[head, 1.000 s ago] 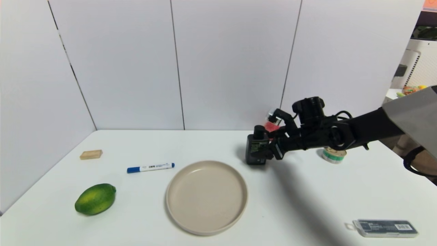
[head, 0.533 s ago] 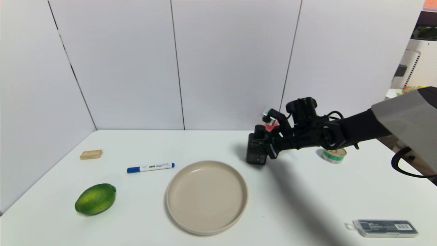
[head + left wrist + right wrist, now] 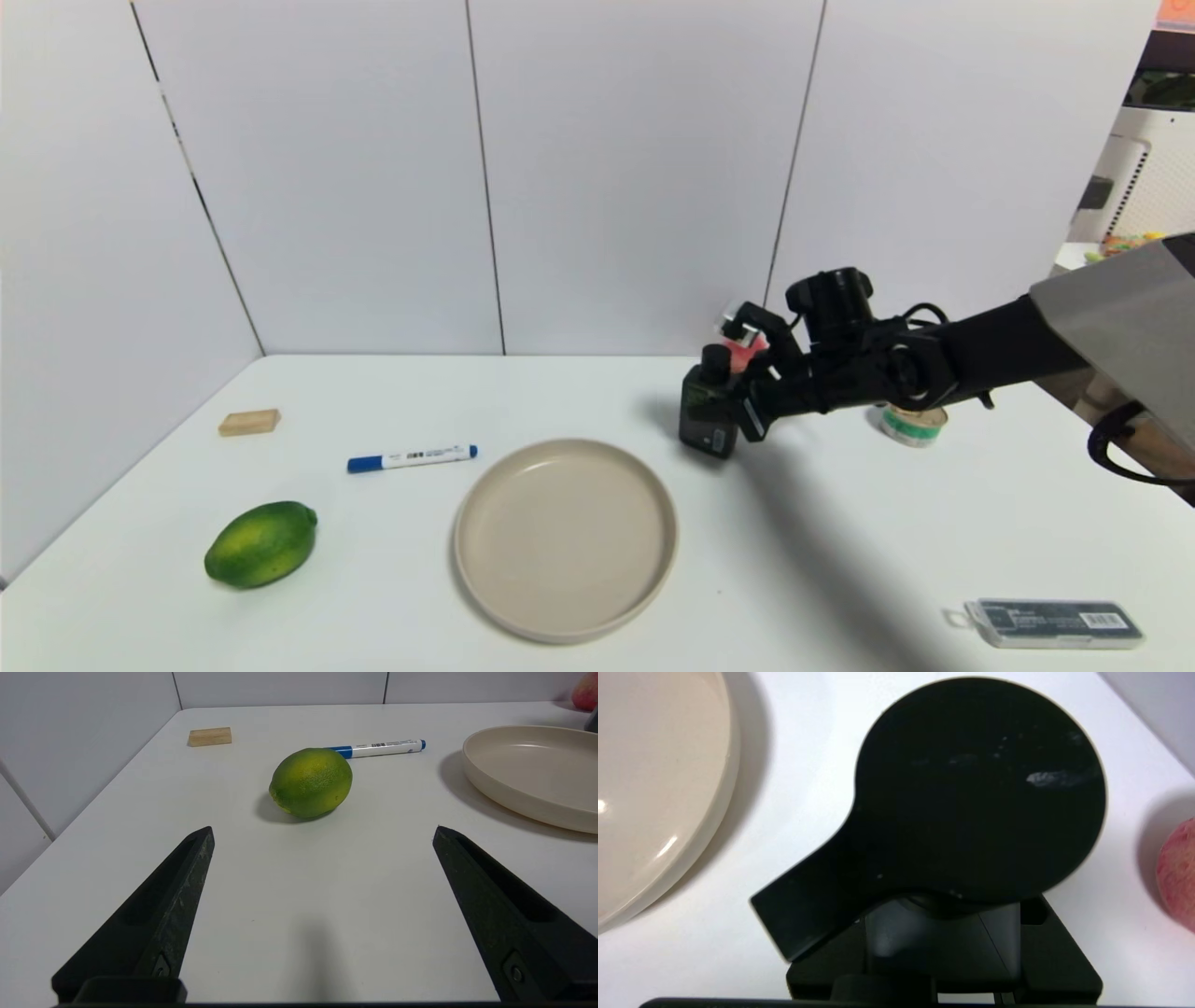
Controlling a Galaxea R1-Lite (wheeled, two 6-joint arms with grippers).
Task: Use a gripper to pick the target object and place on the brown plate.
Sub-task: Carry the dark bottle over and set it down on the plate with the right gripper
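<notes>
The squarish dark bottle [image 3: 708,413], topped by a round black pump cap [image 3: 978,788], is clamped in the right tool [image 3: 738,411], tilted, just beyond the matte round plate [image 3: 565,539]. The left tool [image 3: 322,914] is spread wide above the smooth white tabletop [image 3: 289,896], near a pebbled green lime [image 3: 311,782].

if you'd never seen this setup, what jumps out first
The black right gripper reaching in from the right at the dark pump bottle, which stands tilted at the table's far side. Just nearer lies the wide beige brown plate, still bare. At the near left a bright green lime draws the eye, with the left gripper open just before it.
</notes>
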